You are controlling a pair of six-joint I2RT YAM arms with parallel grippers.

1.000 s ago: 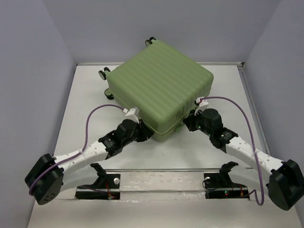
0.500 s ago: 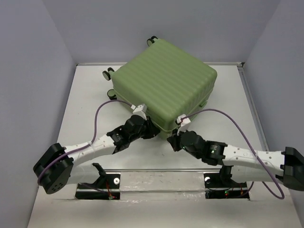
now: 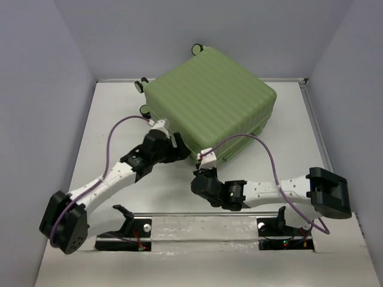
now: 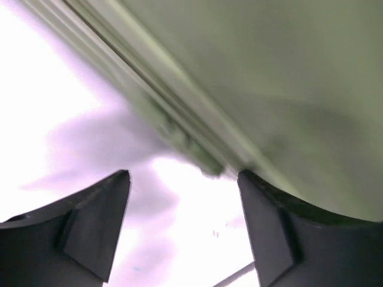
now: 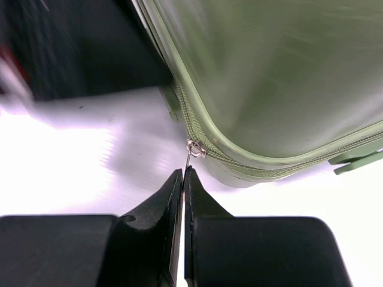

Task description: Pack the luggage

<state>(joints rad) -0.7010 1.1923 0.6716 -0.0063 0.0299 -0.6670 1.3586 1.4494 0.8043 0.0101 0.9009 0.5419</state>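
The left tool (image 3: 177, 145) sits at about 8 o'clock of the luggage (image 3: 209, 101), right at its near-left side wall. In the left wrist view its two dark fingers (image 4: 96, 221) stand wide apart with nothing between them, and the shell's seam runs just beyond their tips. The luggage lies closed and flat on the white tabletop (image 3: 114, 119), in the middle toward the far edge and turned at an angle. Its ribbed green shell faces up and its black wheels (image 3: 196, 48) show at 10 to 12 o'clock. At the near corner, about 6 o'clock, the right tool (image 3: 199, 174) is pinched shut on the thin metal zipper pull (image 5: 189, 160). The pull hangs from the zipper (image 5: 239, 160) that rounds that corner.
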